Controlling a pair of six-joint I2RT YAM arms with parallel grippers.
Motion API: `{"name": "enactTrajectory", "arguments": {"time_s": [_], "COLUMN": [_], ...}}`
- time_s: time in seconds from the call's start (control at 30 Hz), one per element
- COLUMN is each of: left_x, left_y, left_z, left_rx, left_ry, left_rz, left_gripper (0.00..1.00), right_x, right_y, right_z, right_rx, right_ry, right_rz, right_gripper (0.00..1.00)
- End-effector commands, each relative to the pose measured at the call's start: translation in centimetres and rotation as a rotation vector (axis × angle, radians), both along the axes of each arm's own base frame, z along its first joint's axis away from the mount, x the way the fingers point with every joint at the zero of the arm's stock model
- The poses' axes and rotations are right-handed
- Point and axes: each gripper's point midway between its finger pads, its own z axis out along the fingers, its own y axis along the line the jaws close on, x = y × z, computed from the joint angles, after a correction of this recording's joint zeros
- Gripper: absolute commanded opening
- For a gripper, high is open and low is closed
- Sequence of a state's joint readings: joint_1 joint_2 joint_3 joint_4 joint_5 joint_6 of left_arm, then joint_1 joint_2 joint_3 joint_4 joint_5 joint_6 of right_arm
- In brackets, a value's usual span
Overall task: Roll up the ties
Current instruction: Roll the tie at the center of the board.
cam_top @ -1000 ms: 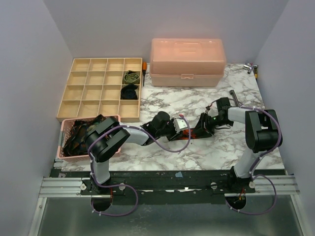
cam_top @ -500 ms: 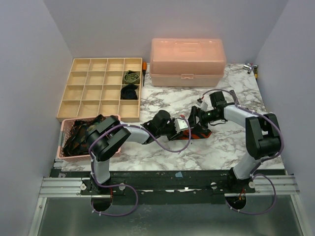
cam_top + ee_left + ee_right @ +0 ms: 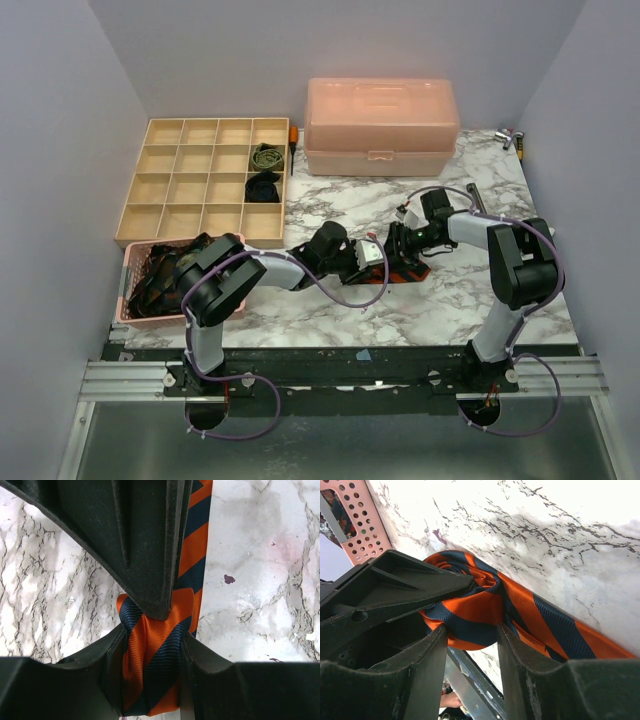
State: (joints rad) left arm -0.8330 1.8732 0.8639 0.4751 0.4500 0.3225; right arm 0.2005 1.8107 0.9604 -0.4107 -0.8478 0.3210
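Observation:
The orange-and-navy striped tie (image 3: 408, 270) lies on the marble table's middle, between both grippers. My left gripper (image 3: 372, 255) is shut on the tie's rolled end, which fills its jaws in the left wrist view (image 3: 155, 670). The rest of the tie runs away along the table (image 3: 197, 535). My right gripper (image 3: 393, 248) meets it tip to tip. In the right wrist view its fingers (image 3: 520, 670) stand part open around a fold of the tie (image 3: 470, 610), with the flat tail trailing right (image 3: 560, 635). Rolled olive (image 3: 267, 157) and black (image 3: 263, 187) ties sit in the wooden tray.
A wooden compartment tray (image 3: 180, 190) stands at the back left. A pink basket (image 3: 135, 300) of dark ties sits at the front left. A pink lidded box (image 3: 380, 125) is at the back centre. Small tools (image 3: 512, 138) lie at the back right corner.
My right gripper has moved left and closed in on the left gripper, its fingers part open around the tie's roll. The visible tie length has shortened. The left gripper has barely moved.

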Motion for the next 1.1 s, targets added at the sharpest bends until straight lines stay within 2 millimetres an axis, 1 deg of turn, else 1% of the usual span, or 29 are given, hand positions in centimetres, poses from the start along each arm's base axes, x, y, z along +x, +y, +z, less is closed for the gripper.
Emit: {"name": "enactTrajectory", "arguments": {"time_s": [0.0,0.1,0.13,0.2,0.23,0.33,0.4,0.43,0.47,0.5,0.57,0.7,0.8,0.87,0.93,1.0,1.07], "left_x": [-3.0,-2.9,-2.9,-2.9,-2.9,-2.8,-2.8,-2.7,-2.6,-2.4,-1.9,-1.4,-1.5,-1.4,-1.3,-1.4,-1.5], "left_y": [2.9,2.8,2.8,2.8,2.7,2.7,2.7,2.7,2.7,2.6,2.4,1.3,0.5,0.2,0.1,0.0,0.0], "left_z": [-5.9,-5.9,-5.9,-5.8,-5.8,-5.8,-5.8,-5.7,-5.5,-5.2,-4.0,-0.9,1.0,1.9,2.3,2.2,2.1], "left_rx": [0.172,0.170,0.170,0.169,0.168,0.167,0.165,0.160,0.154,0.140,0.084,-0.038,-0.110,-0.148,-0.165,-0.171,-0.179], "left_ry": [0.161,0.165,0.168,0.171,0.173,0.176,0.178,0.182,0.185,0.184,0.186,0.191,0.167,0.160,0.155,0.158,0.156], "left_rz": [-0.033,-0.033,-0.033,-0.031,-0.030,-0.028,-0.026,-0.025,-0.024,-0.024,-0.030,-0.071,-0.105,-0.099,-0.095,-0.095,-0.102], "left_gripper": [0.26,0.26,0.26,0.26,0.26,0.26,0.30,0.34,0.39,0.46,0.55,0.67,0.71,0.75,0.75,0.76,0.77], "right_x": [0.8,0.7,0.6,0.5,0.4,-0.2,-0.8,-1.1,-1.2,-1.4,-1.4,-1.2,-0.9,-0.8,-0.7,-0.6,-0.5], "right_y": [0.5,1.1,1.2,1.4,1.4,1.0,0.3,-0.1,-0.5,-1.0,-2.0,-4.0,-4.9,-5.3,-5.6,-5.7,-5.3], "right_z": [-0.3,0.5,0.7,0.9,0.9,-0.5,-2.0,-2.8,-3.5,-4.1,-5.0,-6.5,-7.2,-7.5,-7.6,-7.6,-7.4], "right_rx": [0.027,0.079,0.094,0.107,0.107,0.067,0.011,-0.023,-0.060,-0.098,-0.174,-0.311,-0.376,-0.402,-0.424,-0.442,-0.465], "right_ry": [-0.036,-0.032,-0.032,-0.026,-0.027,-0.005,0.028,0.047,0.057,0.066,0.062,0.046,0.044,0.044,0.043,0.033,0.007], "right_rz": [0.015,0.026,0.031,0.036,0.040,0.044,0.048,0.053,0.052,0.053,0.052,0.061,0.062,0.073,0.084,0.099,0.134], "right_gripper": [0.45,0.53,0.54,0.52,0.48,0.36,0.17,0.07,0.01,0.01,0.01,0.01,0.00,0.00,0.01,0.01,0.00]}}
